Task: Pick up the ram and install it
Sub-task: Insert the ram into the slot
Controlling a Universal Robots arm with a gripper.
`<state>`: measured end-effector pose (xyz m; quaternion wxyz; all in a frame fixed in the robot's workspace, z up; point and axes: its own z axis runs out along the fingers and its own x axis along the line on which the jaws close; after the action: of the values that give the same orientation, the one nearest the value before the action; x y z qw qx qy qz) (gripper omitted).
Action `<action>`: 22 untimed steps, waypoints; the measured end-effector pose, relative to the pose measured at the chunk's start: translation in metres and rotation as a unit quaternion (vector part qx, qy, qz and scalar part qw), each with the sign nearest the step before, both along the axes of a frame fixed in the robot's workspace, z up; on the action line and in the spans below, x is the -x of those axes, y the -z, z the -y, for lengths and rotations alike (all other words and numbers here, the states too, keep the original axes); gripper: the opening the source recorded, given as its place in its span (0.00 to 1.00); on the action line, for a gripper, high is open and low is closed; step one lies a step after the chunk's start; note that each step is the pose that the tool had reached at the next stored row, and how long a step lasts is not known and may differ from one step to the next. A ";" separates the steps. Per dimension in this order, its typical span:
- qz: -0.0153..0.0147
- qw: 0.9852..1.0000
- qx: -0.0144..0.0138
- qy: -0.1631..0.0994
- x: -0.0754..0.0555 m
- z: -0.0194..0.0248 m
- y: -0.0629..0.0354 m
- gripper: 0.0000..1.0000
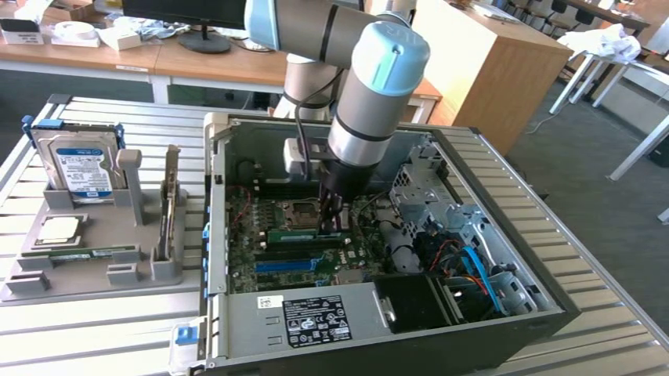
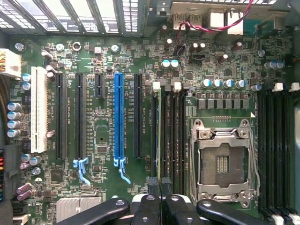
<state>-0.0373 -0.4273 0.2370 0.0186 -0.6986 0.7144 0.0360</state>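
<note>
matt green ram point(image 1: 298, 233) and motherboard point(image 2: 99, 117), glossy blue plastic slot point(image 2: 119, 117), shiny metal socket frame point(image 2: 201, 164) (lightly brushed), ribbed metal table point(image 1: 94, 329).

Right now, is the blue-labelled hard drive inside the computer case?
No, the hard drive stands upright in the grey holder, outside the computer case on the exterior view's left.

Exterior cam's up high, angled down over the whole case point(image 1: 471, 345); wrist cam's right up close on the motherboard point(image 2: 101, 136), which both share.

A robotics lab: a robot arm point(image 1: 366, 86) over an open computer case point(image 1: 418, 345) on a slatted metal table point(image 1: 94, 337), office desks point(image 1: 74, 51) behind.
</note>
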 end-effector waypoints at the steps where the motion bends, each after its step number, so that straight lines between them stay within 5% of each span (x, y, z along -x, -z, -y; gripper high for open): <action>1: 0.000 1.000 0.000 0.000 0.000 0.0000 0.0000 0.11; 13: -0.002 1.000 0.000 0.001 0.000 -0.0001 0.0000 0.11; 22: -0.015 1.000 0.001 0.001 -0.005 -0.0001 0.0000 0.11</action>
<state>-0.0322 -0.4272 0.2370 0.0074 -0.6971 0.7154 0.0461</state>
